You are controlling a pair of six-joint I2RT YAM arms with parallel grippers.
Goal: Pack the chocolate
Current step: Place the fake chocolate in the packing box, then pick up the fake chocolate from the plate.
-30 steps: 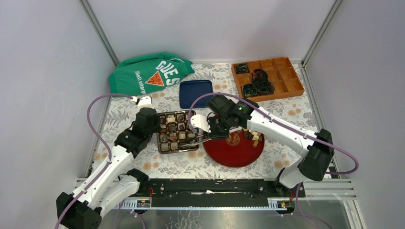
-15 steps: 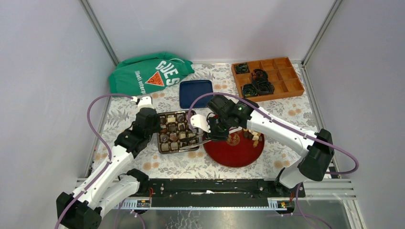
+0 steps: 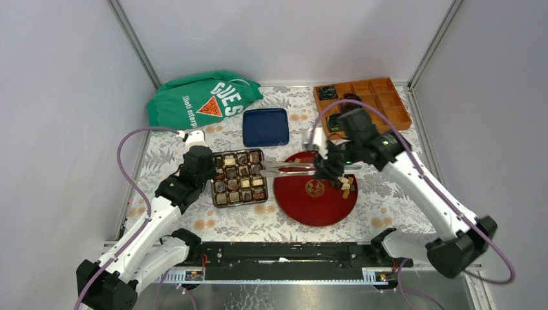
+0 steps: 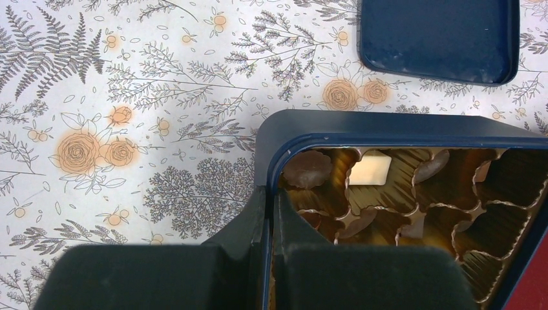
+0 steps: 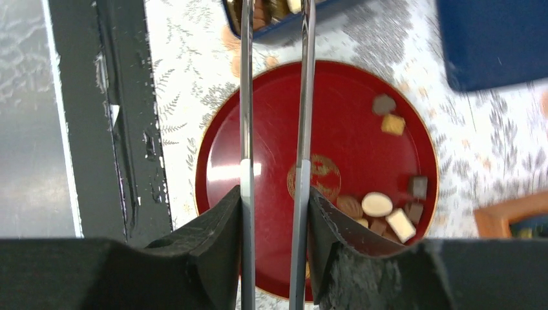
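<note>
Tongs (image 5: 246,97) sit clamped in our right tool (image 5: 274,206), above the red plate (image 5: 349,84) — we judge a fresh pick is in hand. Our left tool (image 4: 271,213) pinches the box (image 4: 388,123) rim. Chocolate (image 5: 377,204) fills many box cells, and a cluster waits on the plate. Next we lower, then nip one piece gently.

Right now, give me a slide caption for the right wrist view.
Right claw holds metal tongs above the red plate of loose chocolates, tips toward the chocolate box.

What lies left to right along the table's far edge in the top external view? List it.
green bag → blue tin lid → orange compartment tray
</note>
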